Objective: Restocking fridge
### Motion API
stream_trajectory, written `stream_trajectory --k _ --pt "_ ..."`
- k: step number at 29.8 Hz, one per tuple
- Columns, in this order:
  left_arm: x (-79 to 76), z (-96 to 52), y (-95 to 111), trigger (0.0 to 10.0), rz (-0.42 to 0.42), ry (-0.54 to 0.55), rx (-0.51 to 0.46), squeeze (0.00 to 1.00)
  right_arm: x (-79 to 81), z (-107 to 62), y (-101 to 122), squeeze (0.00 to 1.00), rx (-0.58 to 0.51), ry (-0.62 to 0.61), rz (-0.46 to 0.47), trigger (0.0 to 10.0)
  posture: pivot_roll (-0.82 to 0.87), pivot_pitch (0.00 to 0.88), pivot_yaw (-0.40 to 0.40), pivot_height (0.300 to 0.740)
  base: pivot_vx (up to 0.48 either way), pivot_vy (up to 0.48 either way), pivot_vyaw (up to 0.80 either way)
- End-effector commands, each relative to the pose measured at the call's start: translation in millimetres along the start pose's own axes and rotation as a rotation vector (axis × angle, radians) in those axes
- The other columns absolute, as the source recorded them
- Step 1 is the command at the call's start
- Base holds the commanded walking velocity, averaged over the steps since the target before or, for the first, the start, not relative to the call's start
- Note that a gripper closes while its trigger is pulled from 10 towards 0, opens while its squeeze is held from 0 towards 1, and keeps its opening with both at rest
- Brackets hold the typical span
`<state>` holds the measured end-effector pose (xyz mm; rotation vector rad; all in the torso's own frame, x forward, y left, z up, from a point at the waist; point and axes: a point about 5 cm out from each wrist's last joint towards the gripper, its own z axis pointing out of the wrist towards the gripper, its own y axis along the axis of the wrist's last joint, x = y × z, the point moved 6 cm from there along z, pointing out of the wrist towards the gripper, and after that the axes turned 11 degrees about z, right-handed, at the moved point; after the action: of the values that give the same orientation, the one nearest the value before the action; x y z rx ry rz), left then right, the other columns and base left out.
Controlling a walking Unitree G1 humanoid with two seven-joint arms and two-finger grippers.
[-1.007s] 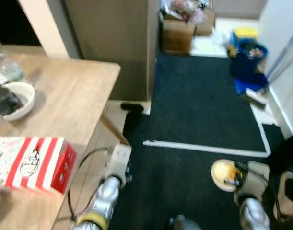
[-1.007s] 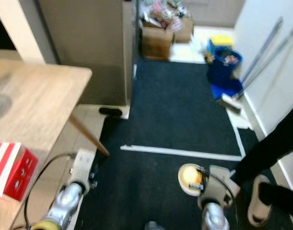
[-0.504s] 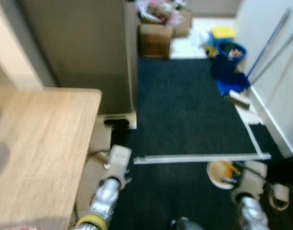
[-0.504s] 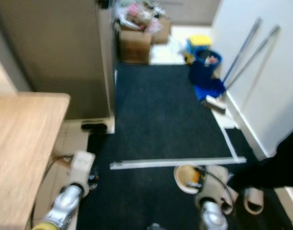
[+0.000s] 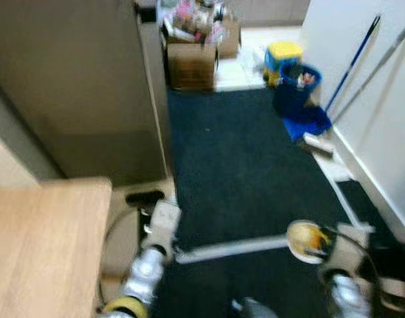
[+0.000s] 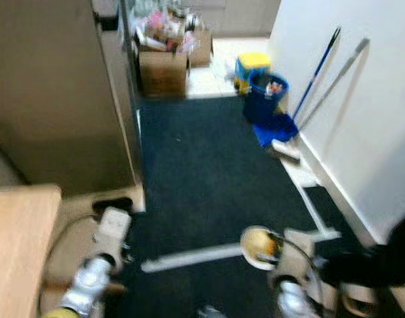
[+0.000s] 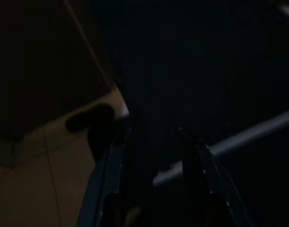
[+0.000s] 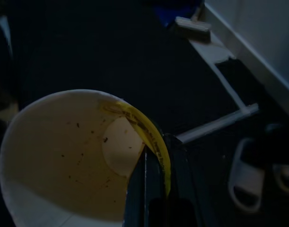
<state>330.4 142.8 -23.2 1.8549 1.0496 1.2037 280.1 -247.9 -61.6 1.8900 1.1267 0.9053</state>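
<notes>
Your camera has swung right since a second ago: the red-striped box is gone, leaving a corner of the wooden table [image 5: 43, 245]. Your right gripper [image 8: 156, 161] pinches the rim of a paper bowl [image 8: 64, 161] low at your right; your left gripper [image 7: 153, 156] hangs parted, empty. Beyond the dark carpet [image 5: 242, 152] are a cardboard box [image 5: 192, 63] and blue bucket [image 5: 295, 89]. Restocking looks barely begun, I'd judge

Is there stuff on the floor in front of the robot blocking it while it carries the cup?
Nothing visible blocks the dark carpet straight ahead. The right gripper pinches the cup. A cardboard box and blue bucket sit at the far end.
</notes>
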Motion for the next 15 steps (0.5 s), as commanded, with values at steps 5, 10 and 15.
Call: stream_trajectory --k 5,10,15 --pt "-3.8 -4.0 -9.1 10.0 0.009 -0.015 0.023 0.00 -1.8 -2.3 -5.5 0.00 0.010 -0.011 0.010 10.0 -0.02 0.079 -0.034 0.740 0.458 0.000 0.00" --pt "-3.6 -3.7 -8.7 10.0 0.013 -0.016 0.021 0.00 -1.9 -2.2 -5.6 0.00 0.011 -0.012 0.009 10.0 -0.02 0.075 -0.034 0.740 0.458 0.000 0.00" --pt "-3.5 -3.4 -8.4 10.0 0.015 -0.017 0.020 0.00 -1.9 -1.9 -5.4 0.00 0.012 -0.012 0.007 10.0 -0.02 0.074 -0.033 0.740 0.458 0.000 0.00"
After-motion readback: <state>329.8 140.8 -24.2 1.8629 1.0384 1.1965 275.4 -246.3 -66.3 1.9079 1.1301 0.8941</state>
